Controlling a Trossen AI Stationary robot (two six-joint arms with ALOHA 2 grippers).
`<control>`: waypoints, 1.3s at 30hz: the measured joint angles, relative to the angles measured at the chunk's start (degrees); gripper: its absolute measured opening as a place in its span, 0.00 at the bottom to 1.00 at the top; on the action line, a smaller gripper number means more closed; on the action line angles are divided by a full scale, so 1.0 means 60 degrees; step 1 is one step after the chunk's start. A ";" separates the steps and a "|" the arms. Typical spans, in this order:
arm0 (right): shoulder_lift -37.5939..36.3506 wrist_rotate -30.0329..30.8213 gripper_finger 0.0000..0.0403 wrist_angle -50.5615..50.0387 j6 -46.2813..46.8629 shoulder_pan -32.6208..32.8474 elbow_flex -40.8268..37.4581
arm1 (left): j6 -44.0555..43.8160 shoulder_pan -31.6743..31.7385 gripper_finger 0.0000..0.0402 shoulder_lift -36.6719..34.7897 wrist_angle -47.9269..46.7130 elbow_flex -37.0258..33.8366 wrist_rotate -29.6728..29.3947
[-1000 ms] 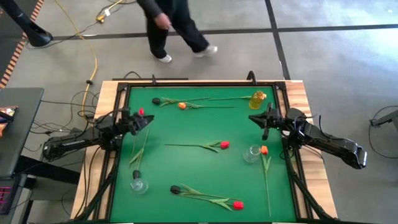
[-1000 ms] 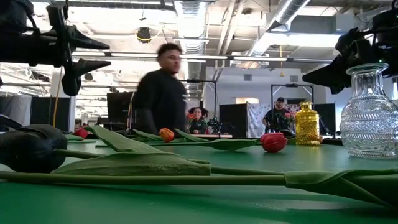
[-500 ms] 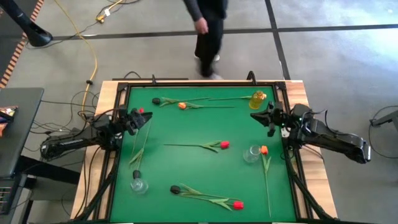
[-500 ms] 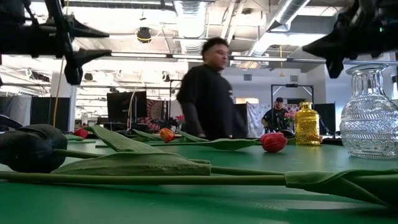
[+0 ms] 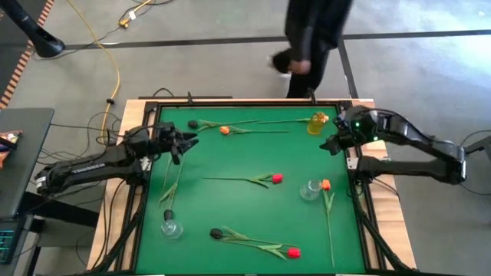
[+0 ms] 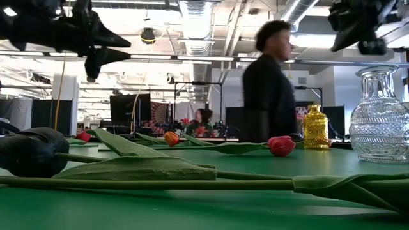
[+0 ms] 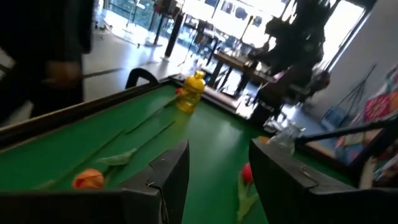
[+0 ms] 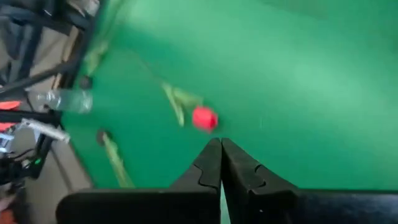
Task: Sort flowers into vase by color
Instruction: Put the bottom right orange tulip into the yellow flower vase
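Both arms moved higher above the table | left gripper [image 5: 186, 142] jaws spread, right gripper [image 5: 328, 145] jaws pressed together | middle red tulip [image 5: 274, 179] lies crosswise on table [image 5: 230, 207], head right

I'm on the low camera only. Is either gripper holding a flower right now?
Observer: No. The left gripper is open, with nothing between its fingers.
Operator: And the right one?
Observer: The right gripper is shut with no stem in it, above the mat, with a red tulip lying ahead of it.
Operator: I count two vases. Is that all?
Observer: There are three: the yellow vase, the clear vase, and a small clear vase on the left arm's side of the table.
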 joint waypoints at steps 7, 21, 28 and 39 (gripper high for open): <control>0.0707 -0.0367 0.07 -0.1383 0.3365 0.2501 0.0772 | 0.0849 0.0298 0.39 0.1533 -0.0027 0.0967 0.0842; 0.2466 0.2402 0.08 -0.1282 0.9593 0.9734 0.0772 | 0.0782 0.0298 0.39 0.2821 -0.0020 0.1409 0.1205; 0.4386 0.2047 0.12 -0.1054 1.0192 1.0605 0.0422 | 0.0743 0.0298 0.39 0.2811 0.0455 0.1420 0.1200; 0.5126 0.1554 0.39 0.1630 1.0944 1.0537 -0.1242 | 0.0310 0.0298 0.39 0.2811 0.0763 0.1420 0.1008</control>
